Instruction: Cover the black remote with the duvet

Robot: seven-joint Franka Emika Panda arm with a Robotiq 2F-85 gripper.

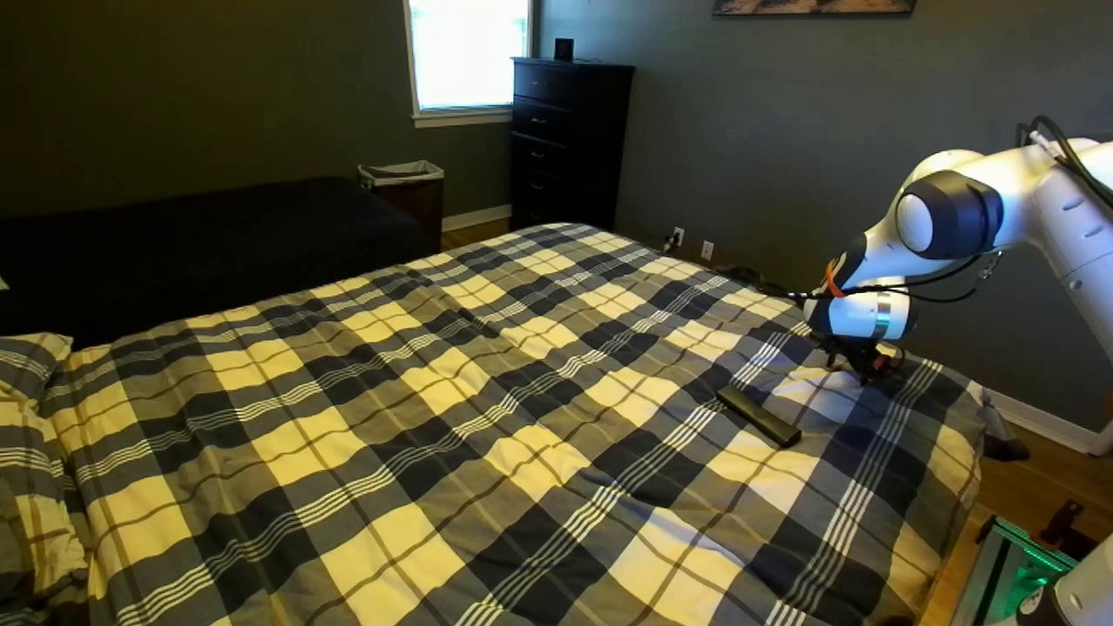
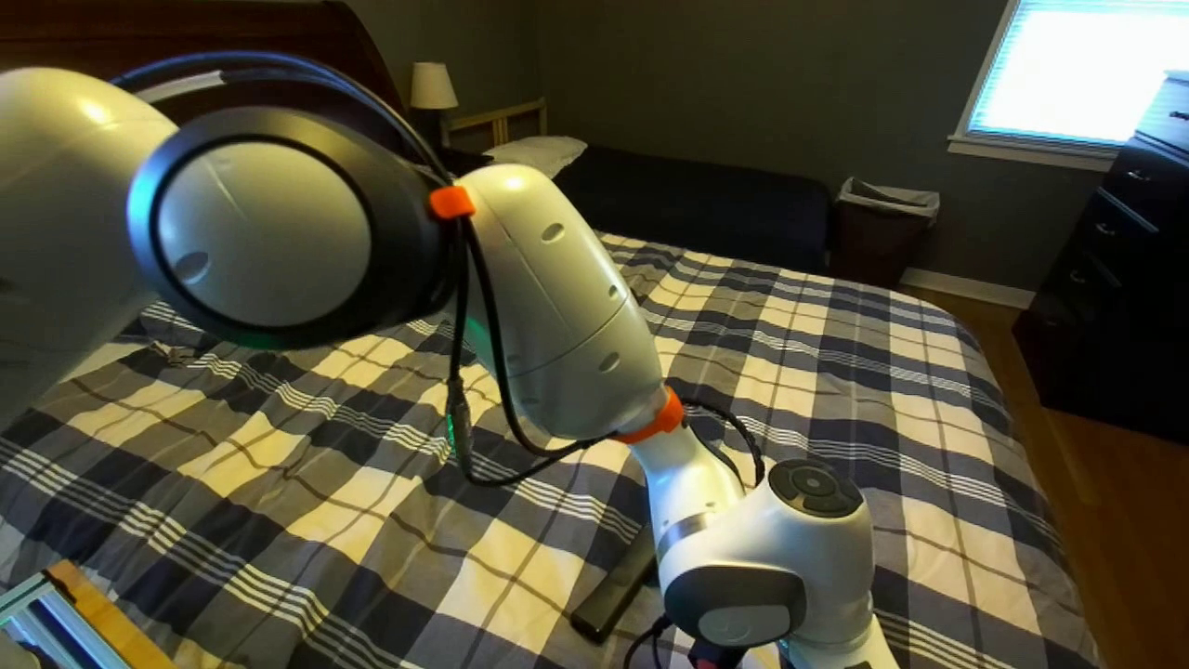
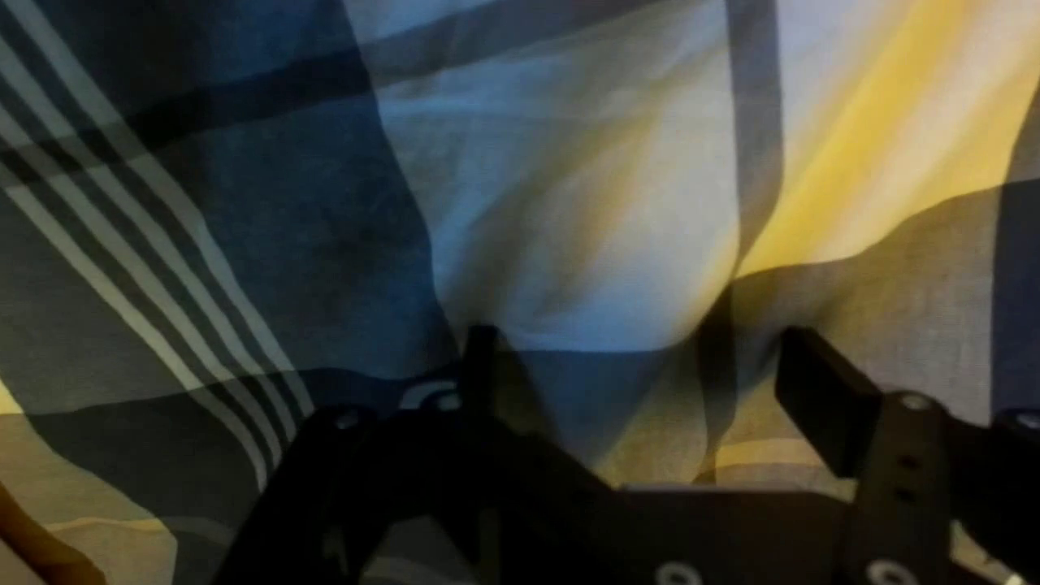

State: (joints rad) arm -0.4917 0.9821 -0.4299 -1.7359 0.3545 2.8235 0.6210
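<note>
The black remote (image 1: 758, 416) lies uncovered on the plaid duvet (image 1: 452, 382) near the foot end of the bed. It also shows in an exterior view (image 2: 613, 587), partly hidden behind the arm's wrist. It is out of the wrist view. My gripper (image 1: 856, 365) is down at the duvet, beside the remote on the side toward the bed's foot edge. In the wrist view my gripper (image 3: 638, 337) has its two fingers wide apart. Creased duvet fabric (image 3: 609, 203) lies under and between the fingertips; I cannot tell whether they press on it.
A pillow (image 1: 35, 365) lies at the head of the bed. A dark second bed (image 1: 217, 235), a hamper (image 1: 404, 191) and a black dresser (image 1: 569, 139) stand beyond it. The robot's base frame (image 1: 1013, 565) is by the bed's near foot corner.
</note>
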